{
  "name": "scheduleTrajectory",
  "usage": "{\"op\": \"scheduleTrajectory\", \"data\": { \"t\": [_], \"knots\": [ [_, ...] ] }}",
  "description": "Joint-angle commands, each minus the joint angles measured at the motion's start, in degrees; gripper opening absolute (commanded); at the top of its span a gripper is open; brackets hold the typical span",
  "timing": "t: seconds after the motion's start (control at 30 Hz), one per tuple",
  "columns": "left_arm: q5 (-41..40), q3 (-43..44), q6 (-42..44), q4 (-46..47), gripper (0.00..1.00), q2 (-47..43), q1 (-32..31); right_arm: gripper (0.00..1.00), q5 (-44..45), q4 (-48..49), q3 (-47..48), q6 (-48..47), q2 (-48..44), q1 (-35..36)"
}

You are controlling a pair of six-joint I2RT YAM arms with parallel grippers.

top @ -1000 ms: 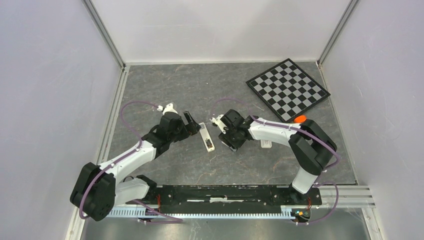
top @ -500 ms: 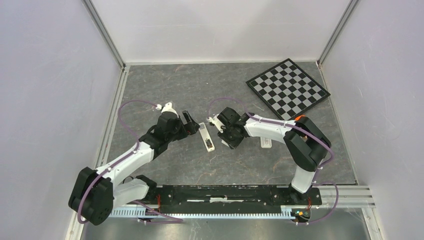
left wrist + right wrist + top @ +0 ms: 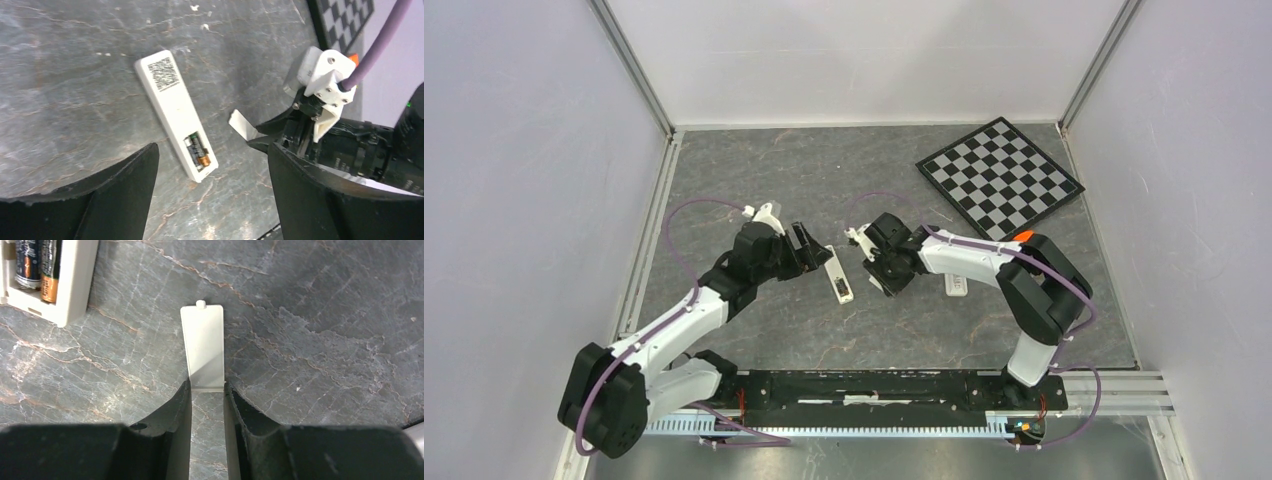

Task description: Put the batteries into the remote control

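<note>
As the overhead camera is showing: remote control (image 3: 836,277) is lying on the table (image 3: 754,180) between both arms, with the left gripper (image 3: 810,246) hovering spread just beside it.
Left wrist: batteries (image 3: 198,153) are sitting side by side in the open bay, so loading looks done.
Right wrist: right gripper (image 3: 207,390) is pinching the white cover (image 3: 204,345) near the remote; refitting it is remaining.
</note>
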Motion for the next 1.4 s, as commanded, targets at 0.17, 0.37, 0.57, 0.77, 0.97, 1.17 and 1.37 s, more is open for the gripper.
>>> {"op": "scheduleTrajectory", "data": {
  "t": [0.17, 0.37, 0.57, 0.77, 0.97, 1.17, 1.37],
  "knots": [
    [12.91, -0.72, -4.97, 10.97, 0.82, 5.08, 0.07, 0.25, -3.14, 6.28, -4.20, 3.04, -6.33, -1.67],
    [15.88, 0.81, -6.07, 11.52, 0.77, 12.11, -0.16, 0.26, -8.73, 11.31, -7.81, 3.20, -9.53, -1.86],
    [17.78, 0.67, -8.25, 15.69, 0.71, 17.11, -1.13, 0.26, -13.36, 17.28, -10.56, 5.07, -11.75, -1.90],
    [18.27, 1.29, -9.22, 17.29, 0.63, 19.23, -1.86, 0.26, -17.31, 20.71, -11.27, 5.88, -13.10, -1.86],
    [20.36, 1.52, -11.19, 20.32, 0.57, 21.87, -2.08, 0.26, -19.86, 22.27, -10.63, 6.08, -13.18, -1.77],
    [22.06, 1.61, -13.25, 22.79, 0.55, 23.11, -2.40, 0.26, -20.23, 22.55, -10.01, 5.90, -12.60, -1.68],
    [21.27, 1.15, -14.52, 23.50, 0.23, 23.19, -3.11, 0.26, -21.09, 23.70, -9.51, 6.24, -11.95, -1.72]
  ]
}}
